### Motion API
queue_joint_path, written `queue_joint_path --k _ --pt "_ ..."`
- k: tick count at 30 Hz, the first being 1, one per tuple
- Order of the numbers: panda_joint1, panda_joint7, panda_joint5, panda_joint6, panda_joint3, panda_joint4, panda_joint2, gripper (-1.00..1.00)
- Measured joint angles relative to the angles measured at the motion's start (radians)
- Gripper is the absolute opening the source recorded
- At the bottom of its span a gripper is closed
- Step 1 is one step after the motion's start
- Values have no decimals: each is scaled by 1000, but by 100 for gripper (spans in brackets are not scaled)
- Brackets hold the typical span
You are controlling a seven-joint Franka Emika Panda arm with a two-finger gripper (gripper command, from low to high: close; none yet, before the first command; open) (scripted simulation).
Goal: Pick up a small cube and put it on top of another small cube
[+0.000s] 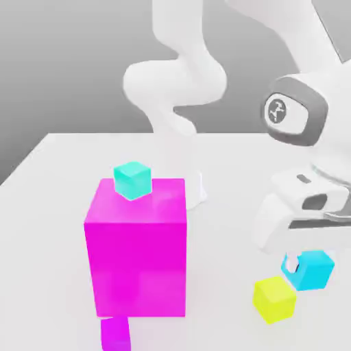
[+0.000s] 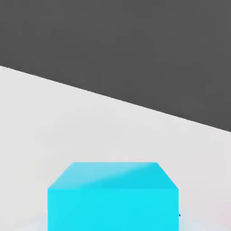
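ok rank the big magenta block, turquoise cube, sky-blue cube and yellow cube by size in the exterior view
1. Big matte magenta block, far the largest.
2. Small matte sky-blue cube, small yellow cube and small turquoise cube look alike; differing nearness to the camera makes ranking them unsure.

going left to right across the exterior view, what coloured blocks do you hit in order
small magenta cube → turquoise cube sitting on top of the big magenta block → yellow cube → sky-blue cube, held under the gripper at the exterior view's right.
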Motion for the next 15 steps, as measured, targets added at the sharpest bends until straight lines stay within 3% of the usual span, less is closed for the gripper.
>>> queue_joint_path --k 15 --pt "-199 37 159 -288 -189 -215 -539 -100"
